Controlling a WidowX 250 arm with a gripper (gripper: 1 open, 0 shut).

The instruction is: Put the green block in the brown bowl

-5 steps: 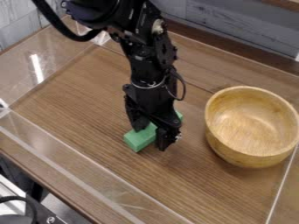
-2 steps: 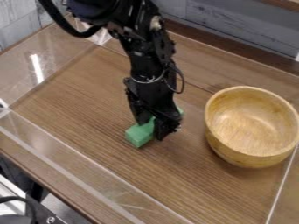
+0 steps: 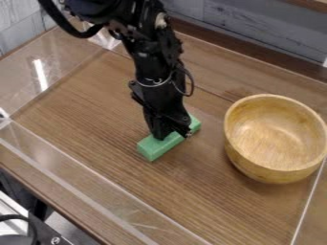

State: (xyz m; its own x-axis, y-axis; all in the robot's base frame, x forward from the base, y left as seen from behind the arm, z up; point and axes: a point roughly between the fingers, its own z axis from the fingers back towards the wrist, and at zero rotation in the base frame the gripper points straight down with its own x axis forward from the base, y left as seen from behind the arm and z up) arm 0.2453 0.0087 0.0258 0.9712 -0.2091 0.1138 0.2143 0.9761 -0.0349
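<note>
The green block (image 3: 155,145) lies flat on the wooden table, left of the brown bowl (image 3: 276,172). My gripper (image 3: 173,131) points straight down over the block's middle, its black fingers closed; the block still rests on the table. The block's near left part and far right end show past the fingers. The round, light tan bowl has nothing in it and sits about a block's length to the right of the gripper.
A clear plastic wall (image 3: 76,177) runs along the table's front and left edges. Behind the table stands a grey panelled wall (image 3: 255,24). My black arm (image 3: 141,38) reaches in from the top left.
The fingers have closed. The gripper has risen slightly and shifted slightly left, and the block now shows more to the gripper's lower left.
</note>
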